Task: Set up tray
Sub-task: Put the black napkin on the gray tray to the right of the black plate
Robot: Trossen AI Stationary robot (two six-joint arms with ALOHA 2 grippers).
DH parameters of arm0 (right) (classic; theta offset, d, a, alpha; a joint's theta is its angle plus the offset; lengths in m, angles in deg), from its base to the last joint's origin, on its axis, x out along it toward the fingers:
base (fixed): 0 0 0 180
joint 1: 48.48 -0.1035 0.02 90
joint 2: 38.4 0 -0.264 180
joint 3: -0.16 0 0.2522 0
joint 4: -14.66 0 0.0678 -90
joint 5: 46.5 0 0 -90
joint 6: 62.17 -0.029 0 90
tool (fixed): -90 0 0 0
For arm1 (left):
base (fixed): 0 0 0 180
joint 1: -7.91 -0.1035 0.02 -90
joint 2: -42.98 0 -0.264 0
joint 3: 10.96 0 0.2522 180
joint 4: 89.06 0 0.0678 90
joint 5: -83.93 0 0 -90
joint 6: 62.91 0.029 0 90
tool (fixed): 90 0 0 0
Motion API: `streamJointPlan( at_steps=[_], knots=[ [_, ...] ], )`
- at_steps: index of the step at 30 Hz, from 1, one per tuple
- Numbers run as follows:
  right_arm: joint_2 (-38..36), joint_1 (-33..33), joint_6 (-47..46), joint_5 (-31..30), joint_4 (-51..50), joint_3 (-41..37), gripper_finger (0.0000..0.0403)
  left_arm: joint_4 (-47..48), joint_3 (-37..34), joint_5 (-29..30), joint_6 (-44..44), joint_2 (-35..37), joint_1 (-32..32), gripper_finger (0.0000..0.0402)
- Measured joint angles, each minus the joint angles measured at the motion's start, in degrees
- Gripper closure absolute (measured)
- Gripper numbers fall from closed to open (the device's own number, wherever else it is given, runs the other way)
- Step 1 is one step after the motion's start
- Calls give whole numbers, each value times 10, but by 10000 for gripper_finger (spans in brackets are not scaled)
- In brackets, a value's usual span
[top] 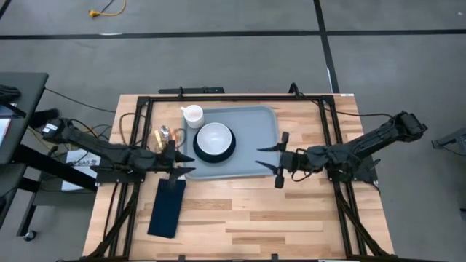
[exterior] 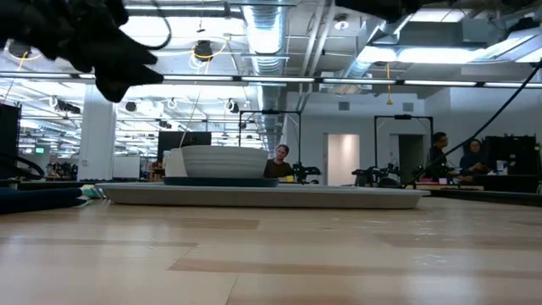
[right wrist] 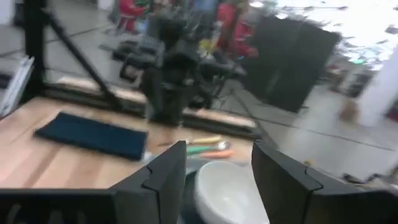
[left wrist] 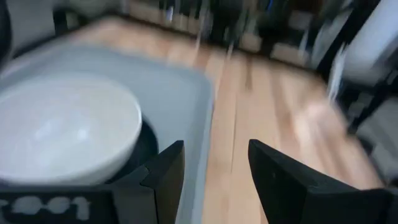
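ok, both grippers are hanging open and empty, left gripper (top: 177, 164) at 9 o'clock, right gripper (top: 279, 161) at 3 o'clock of the tray (top: 255, 135): stiff, light, loaded, best gripped by its rim.

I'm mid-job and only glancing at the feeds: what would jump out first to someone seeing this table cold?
The grey-blue tray at the table's middle, carrying a white bowl on a dark plate, with a white cup at its back left corner. The left gripper and right gripper flank it with fingers apart, holding nothing. A dark navy napkin lies on the wood near the front left.
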Motion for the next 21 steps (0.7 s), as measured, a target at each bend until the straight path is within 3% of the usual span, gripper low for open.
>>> streamJointPlan(
  at_steps=[6,10,21],
  knots=[
    [16,-5,-23,1,22,-32,225,294,178,-3,-88,-149,49,235],
    [38,-17,-46,1,94,-61,227,446,277,-3,-157,-247,84,235],
    [64,-28,38,0,319,-113,223,619,460,-38,-245,-422,162,235]
  ],
)
